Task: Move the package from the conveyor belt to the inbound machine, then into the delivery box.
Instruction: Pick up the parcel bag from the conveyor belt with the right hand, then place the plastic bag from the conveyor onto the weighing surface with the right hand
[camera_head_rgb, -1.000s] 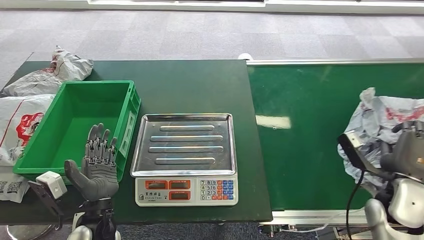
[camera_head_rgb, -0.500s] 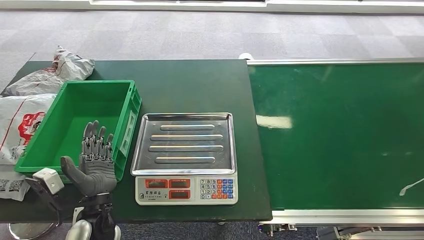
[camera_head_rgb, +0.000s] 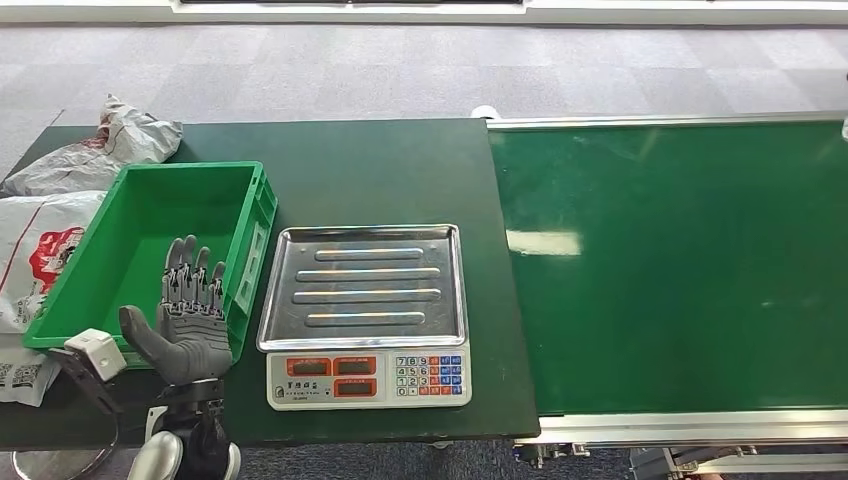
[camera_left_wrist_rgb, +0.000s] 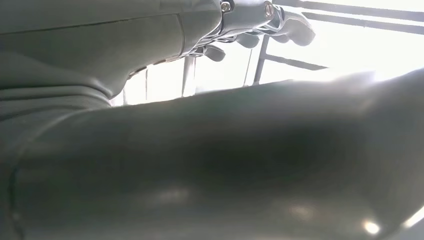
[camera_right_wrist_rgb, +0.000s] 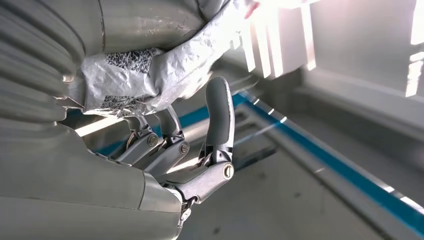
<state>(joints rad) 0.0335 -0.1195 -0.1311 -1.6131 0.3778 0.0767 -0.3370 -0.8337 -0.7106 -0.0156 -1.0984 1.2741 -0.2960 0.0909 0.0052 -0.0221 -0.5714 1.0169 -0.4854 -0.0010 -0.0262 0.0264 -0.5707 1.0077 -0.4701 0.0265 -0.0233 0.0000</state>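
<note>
Package (camera_right_wrist_rgb: 150, 75) is held in the right hand (camera_right_wrist_rgb: 165, 150), fingers closed on its crumpled grey wrap, in the right wrist view; how far it hangs from the scale (camera_head_rgb: 362, 312) I cannot tell. So picking it from the conveyor belt (camera_head_rgb: 680, 270), just beside the scale, seems done. Weighing on the scale's bare tray is left, then the green box (camera_head_rgb: 255, 215) on the scale's other side. Left hand (camera_head_rgb: 190, 320) hovers near this box, open and empty.

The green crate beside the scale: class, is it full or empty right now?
Empty. The head view shows the green crate's bare floor with nothing lying in it; the left hand hovers open at its near edge.
</note>
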